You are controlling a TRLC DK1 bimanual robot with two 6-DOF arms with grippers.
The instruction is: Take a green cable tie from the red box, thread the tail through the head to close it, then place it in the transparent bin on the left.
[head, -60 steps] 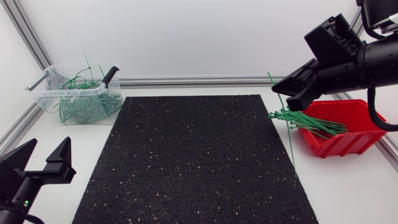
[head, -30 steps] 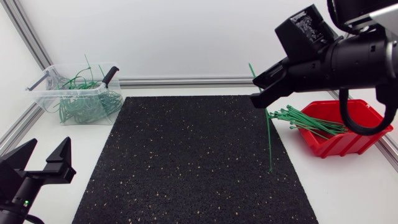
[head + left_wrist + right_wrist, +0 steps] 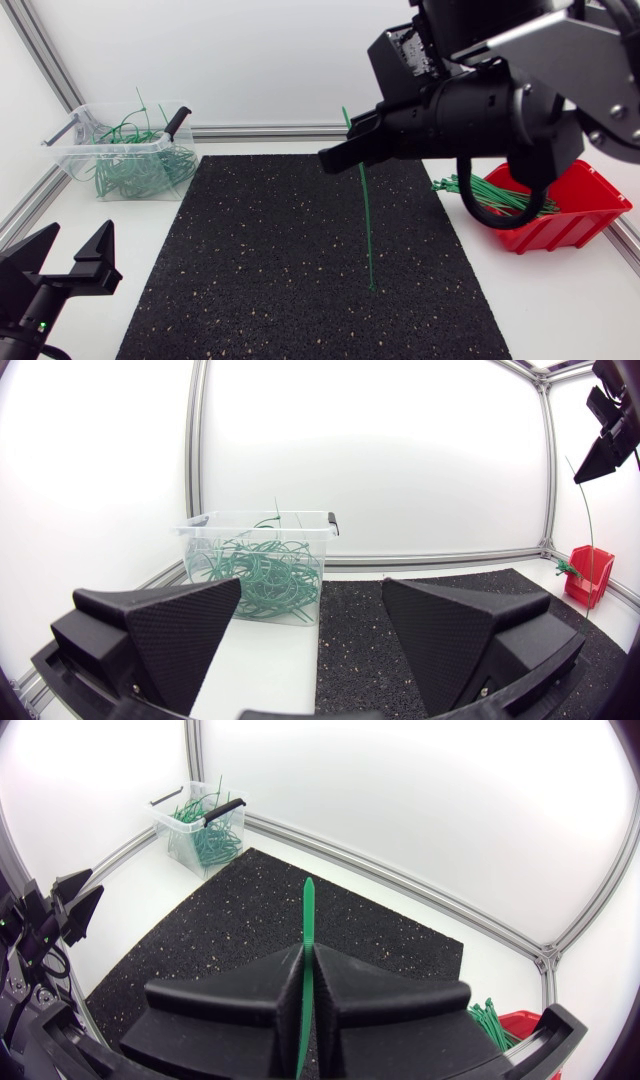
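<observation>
One green cable tie [image 3: 367, 225] hangs upright near mat [image 3: 250, 260] centre, clamped in your right gripper [image 3: 345, 150]; your left gripper [image 3: 72, 256] at 8 o'clock, fingers [image 3: 98, 256] wide apart, holding nothing; red box [image 3: 575, 215] at 3 o'clock.

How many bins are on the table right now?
2. The clear bin sits at the far left, holding green ties; the red box is at the right, partly behind the right arm.

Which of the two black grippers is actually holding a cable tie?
The right gripper, above the black mat: it is shut on one green cable tie hanging down. The left gripper is open and empty.
</observation>
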